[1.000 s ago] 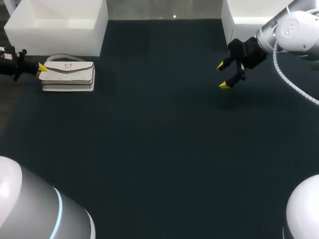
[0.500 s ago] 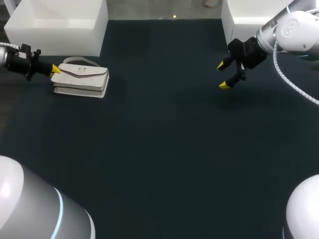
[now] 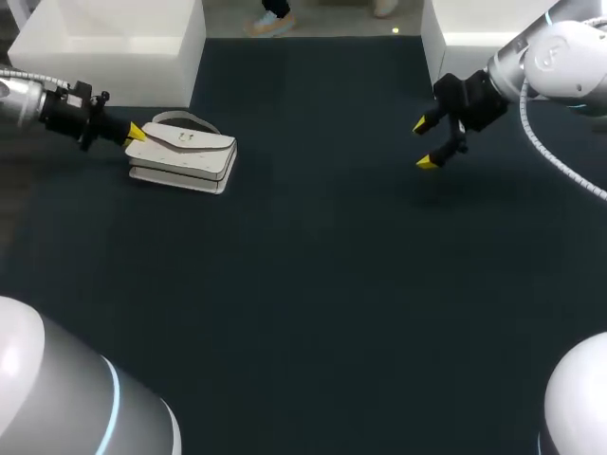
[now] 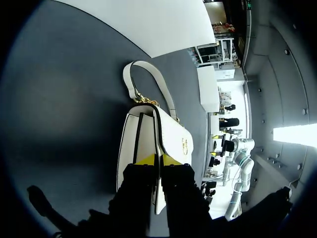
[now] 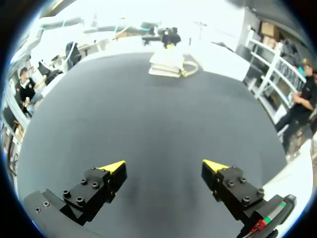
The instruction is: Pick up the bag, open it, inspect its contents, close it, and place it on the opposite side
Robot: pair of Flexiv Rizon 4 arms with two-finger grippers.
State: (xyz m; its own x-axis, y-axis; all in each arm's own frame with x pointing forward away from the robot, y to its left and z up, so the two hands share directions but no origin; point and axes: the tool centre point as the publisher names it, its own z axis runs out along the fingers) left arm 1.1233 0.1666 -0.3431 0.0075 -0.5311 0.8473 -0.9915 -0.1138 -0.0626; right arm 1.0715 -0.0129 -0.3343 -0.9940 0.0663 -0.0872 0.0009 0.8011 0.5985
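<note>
Bag: I see the white bag (image 3: 182, 154) at the far left of the dark table (image 3: 303, 303), just in front of a white box (image 3: 104, 47) that sits at that far corner. It lies flat with its flap face up.
Bag details: the flap is down, and a small gold clasp (image 4: 184, 145) sits in the middle of it. The white handle (image 4: 148, 79) loops out from the end away from my left gripper, toward the white box, joined by gold links (image 4: 143, 100).
Left gripper (image 4: 158, 159): my left arm comes in low from the left edge of the table. Its fingers stand narrow, pinched onto the near end of the bag, with a thin edge of the bag clamped between the two yellow tips.
Contact with table: from the head view the bag seems to rest on the surface; I cannot tell whether the gripped end is raised at all.
Right gripper (image 3: 424, 144): my right arm hangs over the far right of the table, well apart from the bag. Its fingers are spread wide with only bare table between them.
Right wrist view: the bag shows far ahead of the spread fingers, across the table, with my left arm's dark gripper just behind it.
</note>
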